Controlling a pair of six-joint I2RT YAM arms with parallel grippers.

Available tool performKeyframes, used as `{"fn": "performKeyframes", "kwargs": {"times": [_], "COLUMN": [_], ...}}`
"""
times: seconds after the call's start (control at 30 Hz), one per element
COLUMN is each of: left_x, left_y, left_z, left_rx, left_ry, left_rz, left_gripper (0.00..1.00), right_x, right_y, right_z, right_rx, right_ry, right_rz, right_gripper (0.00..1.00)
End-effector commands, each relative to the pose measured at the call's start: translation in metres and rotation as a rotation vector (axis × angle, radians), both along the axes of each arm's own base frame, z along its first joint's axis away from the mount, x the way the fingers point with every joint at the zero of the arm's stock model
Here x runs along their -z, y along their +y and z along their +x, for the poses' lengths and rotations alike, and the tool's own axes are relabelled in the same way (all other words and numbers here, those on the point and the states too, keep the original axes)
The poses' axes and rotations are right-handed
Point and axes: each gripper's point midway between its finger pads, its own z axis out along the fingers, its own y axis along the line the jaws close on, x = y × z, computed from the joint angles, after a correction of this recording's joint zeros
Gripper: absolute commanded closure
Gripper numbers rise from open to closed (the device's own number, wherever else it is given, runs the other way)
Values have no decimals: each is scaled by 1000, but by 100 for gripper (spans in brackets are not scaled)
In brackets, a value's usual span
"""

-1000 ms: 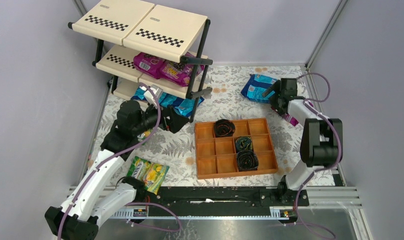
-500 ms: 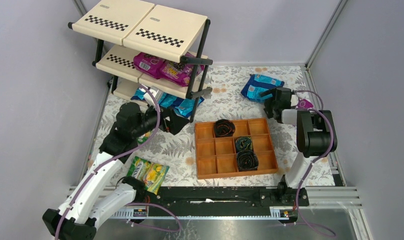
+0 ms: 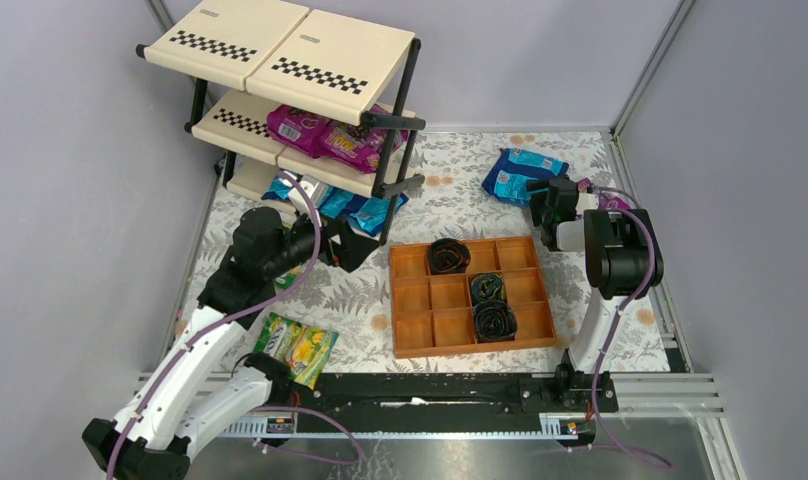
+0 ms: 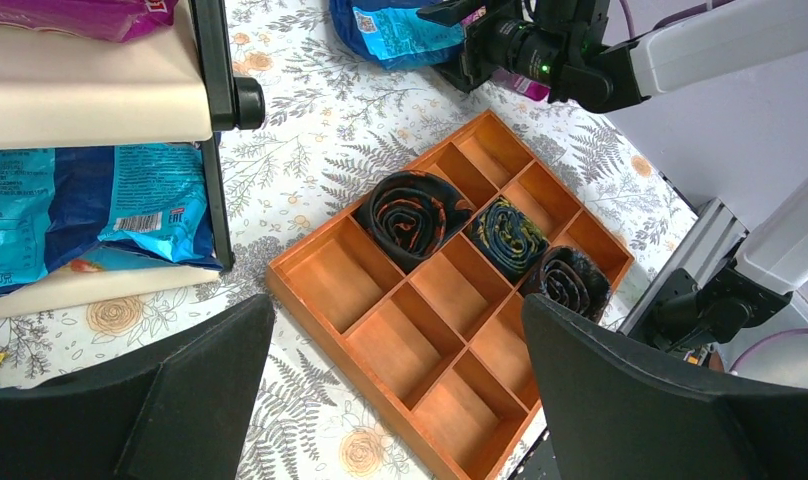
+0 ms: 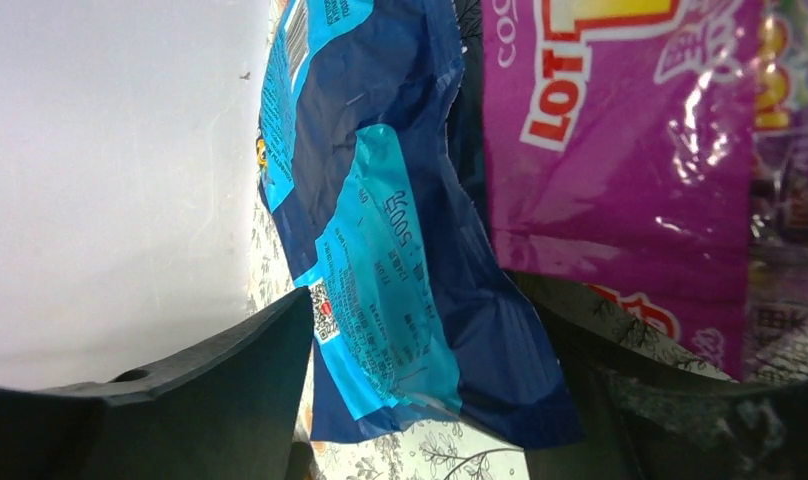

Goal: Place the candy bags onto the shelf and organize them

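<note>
Two grippers: both spread wide, neither holding a thing.
Green bag (image 3: 296, 345): flat, well behind the left fingers, not shelved yet.
Left gripper (image 3: 348, 245): hardly budged in the last second. The tray (image 4: 340, 285) sits ahead between its fingers, with the shelf's bottom tier just off the left finger.
Right gripper (image 3: 542, 200): here's the mover! Its arm has folded in over the last second, and the fingers have swung round onto the loose bags.
Blue bag (image 5: 400, 250): now dead ahead, its near end reaching in between the right fingers. I see no pinch.
Its look: glossy and crinkled, dark blue with a cyan panel and small print. Slippery, I'd judge, and likely to buckle in a grip.
Magenta bag (image 5: 620, 150): just beside the blue one, off the right finger.
Meaning: a pick of the blue bag looks lined up, and at least four bags remain off the rack.
Shelf (image 3: 280, 45): well away from the right fingers. Magenta bags are on the middle tier, blue ones on the bottom.
</note>
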Motion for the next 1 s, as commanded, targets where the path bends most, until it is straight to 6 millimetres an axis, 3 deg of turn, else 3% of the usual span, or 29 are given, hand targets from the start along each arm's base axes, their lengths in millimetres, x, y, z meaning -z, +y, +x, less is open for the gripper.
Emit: {"fn": "performKeyframes", "kwargs": {"times": [0.0,0.37,0.53,0.73,0.97], "left_x": [-13,-5,-3,3,6], "left_y": [1,0,3,3,-7], "left_z": [2,6,8,12,5], "left_rx": [-6,-15,-37,-49,-3], "left_ry": [-59,-37,-36,-22,44], "left_rz": [-7,4,7,18,-27], "left_gripper": [1,1,1,1,1], "right_x": [21,-28,-54,-85,-104], "right_y": [-9,6,11,14,19], "right_z": [-2,9,9,6,-18], "right_rx": [22,-156,-221,-331,-432], "right_ry": [16,-125,-169,-211,-204], "right_rz": [-61,-210,-276,-341,-401], "right_gripper": [30,62,81,86,99]}}
